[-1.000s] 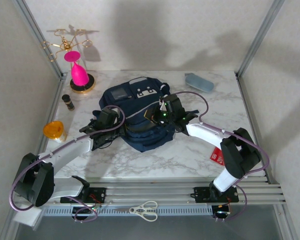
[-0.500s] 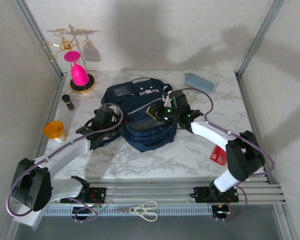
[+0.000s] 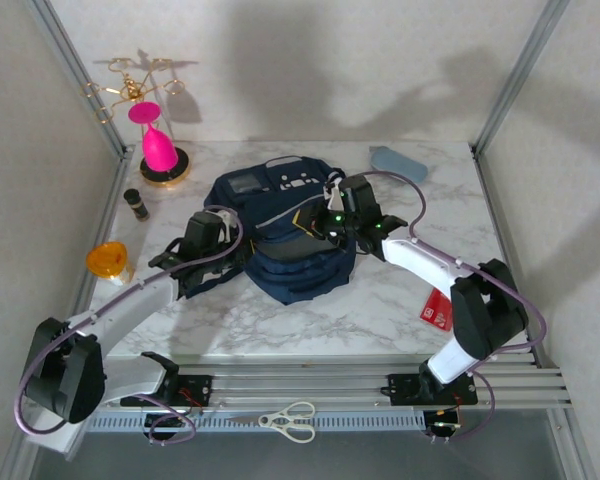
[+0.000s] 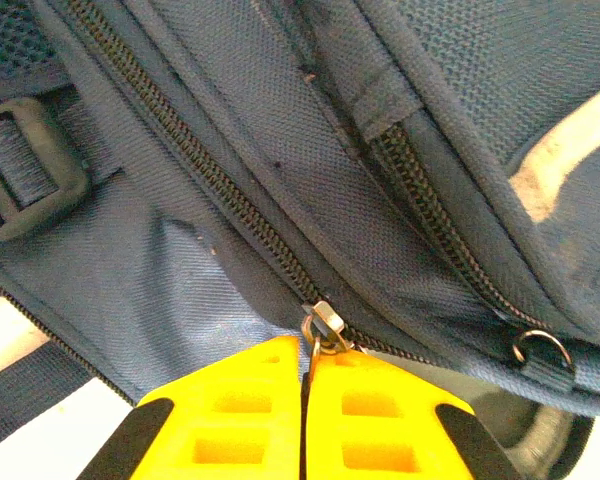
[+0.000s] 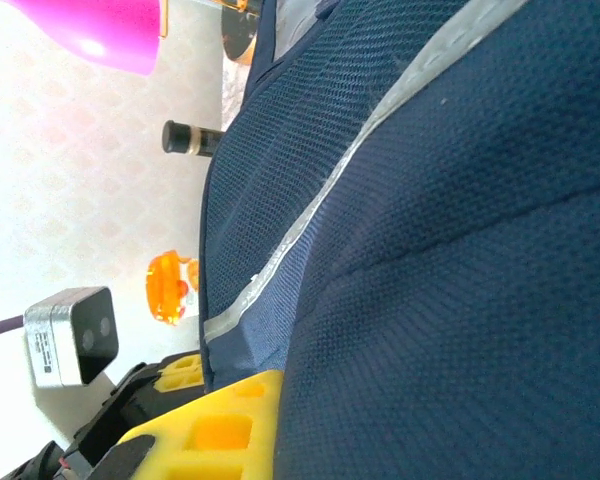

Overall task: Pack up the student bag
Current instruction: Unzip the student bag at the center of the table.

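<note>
Your left gripper (image 4: 305, 352) is clenched on the small metal zipper pull (image 4: 325, 322) of the large navy-blue fabric student bag (image 3: 280, 200), which lies mid-table between both arms. Draw along the zip's line. Your right gripper (image 3: 320, 225), pinching the bag's upper fabric, should brace against that pull.

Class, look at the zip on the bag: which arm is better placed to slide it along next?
Left. The left gripper is shut on the zip pull of the bag. The right gripper seems to pinch plain fabric away from that zip, so it probably suits bracing.
</note>
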You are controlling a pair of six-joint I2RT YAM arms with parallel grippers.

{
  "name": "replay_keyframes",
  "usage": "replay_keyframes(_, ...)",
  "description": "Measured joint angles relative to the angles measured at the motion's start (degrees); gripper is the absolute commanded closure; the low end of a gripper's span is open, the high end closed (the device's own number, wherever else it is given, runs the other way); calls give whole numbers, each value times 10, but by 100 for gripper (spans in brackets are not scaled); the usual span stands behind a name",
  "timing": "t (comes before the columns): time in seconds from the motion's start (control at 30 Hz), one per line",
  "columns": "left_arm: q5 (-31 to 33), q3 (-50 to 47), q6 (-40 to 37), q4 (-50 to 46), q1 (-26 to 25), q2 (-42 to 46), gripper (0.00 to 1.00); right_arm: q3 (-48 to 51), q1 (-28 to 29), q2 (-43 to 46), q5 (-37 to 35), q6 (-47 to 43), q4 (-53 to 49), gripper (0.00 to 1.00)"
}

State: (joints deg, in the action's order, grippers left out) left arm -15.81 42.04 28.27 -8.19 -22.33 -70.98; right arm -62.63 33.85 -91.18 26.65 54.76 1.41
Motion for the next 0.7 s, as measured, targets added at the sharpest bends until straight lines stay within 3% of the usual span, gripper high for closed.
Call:
replay_keyframes(0.17, 3, 2, 6, 8, 4, -3, 100, -3, 2, -3, -11, -12, -7, 97)
replay_keyframes(0.2, 0, 2, 8, 9, 5, -3, 95, -3, 2, -3, -10, -13, -6, 92)
replay_keyframes(0.3, -7, 1, 17, 7, 13, -2, 61, -3, 2, -4, -10, -21, -8, 75)
replay_keyframes(0.37, 26, -7, 28, 1, 41, 7, 53, -8, -3, -3, -12, -40, -28, 63)
replay_keyframes(0.47, 66, -13, 37, -25, 71, 43, 50, -12, -10, 5, -25, -73, -68, 48)
replay_keyframes(0.7, 80, -13, 50, -44, 71, 117, 46, -2, -47, 82, -37, -119, -144, 35)
